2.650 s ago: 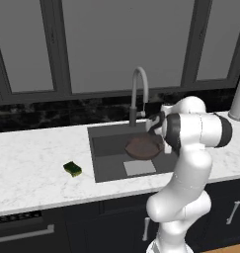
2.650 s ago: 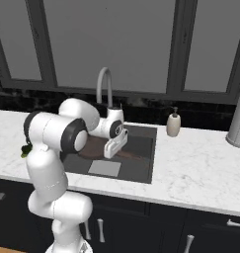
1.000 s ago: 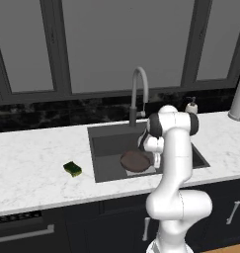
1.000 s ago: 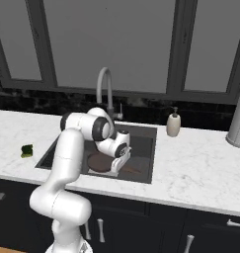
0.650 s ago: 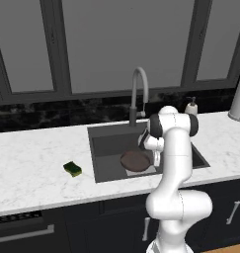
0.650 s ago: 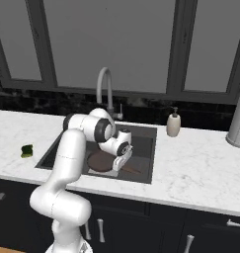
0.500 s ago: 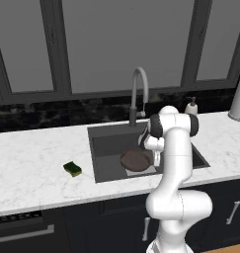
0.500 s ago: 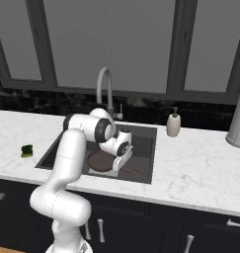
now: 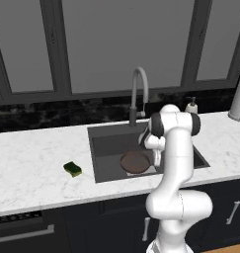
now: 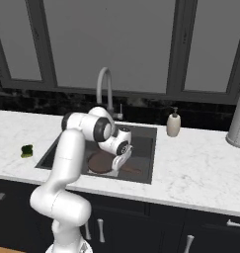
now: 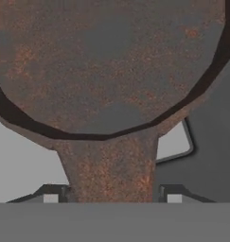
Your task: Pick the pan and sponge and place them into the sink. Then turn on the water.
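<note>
- Gripper (image 11: 109, 196) — at the bottom of the hand view its tips stand on either side of the pan (image 11: 102, 71) handle with a sliver of gap each side, so it looks released, no longer clamped on the handle.
- The pan lies flat low in the sink (image 9: 104, 148), middle of the left base view, partly over the lighter square on the floor; I judge it set down there so the arm can go for the next thing.
- The hand view alone gives the handle between the tips and the rusty pan face; the base views hide that behind the wrist.
- Sponge (image 9: 72, 169) — on the table at lower left of the left base view, well apart from the sink, not yet moved.
- Farther back, the faucet (image 10: 105, 86) arches over the basin; no stream shows.
- The right base view adds a soap bottle (image 10: 173, 123) beside the sink's far corner.
</note>
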Available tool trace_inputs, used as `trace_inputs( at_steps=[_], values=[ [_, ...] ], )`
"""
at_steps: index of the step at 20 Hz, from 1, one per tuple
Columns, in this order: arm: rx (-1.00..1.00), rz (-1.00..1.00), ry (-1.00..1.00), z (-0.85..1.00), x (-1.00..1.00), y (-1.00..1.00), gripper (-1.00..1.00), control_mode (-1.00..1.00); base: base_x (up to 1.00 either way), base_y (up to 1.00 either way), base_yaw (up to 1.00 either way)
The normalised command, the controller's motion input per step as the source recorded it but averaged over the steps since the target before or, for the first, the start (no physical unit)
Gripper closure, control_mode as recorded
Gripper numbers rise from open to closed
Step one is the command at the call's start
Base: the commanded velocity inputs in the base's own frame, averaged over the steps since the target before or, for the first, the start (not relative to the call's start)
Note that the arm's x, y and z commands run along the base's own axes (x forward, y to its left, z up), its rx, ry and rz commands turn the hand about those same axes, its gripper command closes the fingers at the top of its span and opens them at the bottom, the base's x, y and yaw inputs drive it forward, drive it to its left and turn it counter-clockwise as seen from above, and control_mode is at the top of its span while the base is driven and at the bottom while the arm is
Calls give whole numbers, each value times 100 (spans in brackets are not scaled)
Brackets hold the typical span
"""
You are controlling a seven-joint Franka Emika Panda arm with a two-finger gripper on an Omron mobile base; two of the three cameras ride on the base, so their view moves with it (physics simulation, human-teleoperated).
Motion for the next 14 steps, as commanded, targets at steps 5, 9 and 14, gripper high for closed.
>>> trace_inputs(
  at_steps=[5, 9, 14],
  values=[
    [2, 0, 2, 90, 0, 0, -100, -100, 0, 0, 0],
    [6, 0, 0, 100, -18, -3, -100, -100, 0, 0, 0],
    [0, 0, 1, 100, -65, -10, -100, -100, 0, 0, 0]
  ],
)
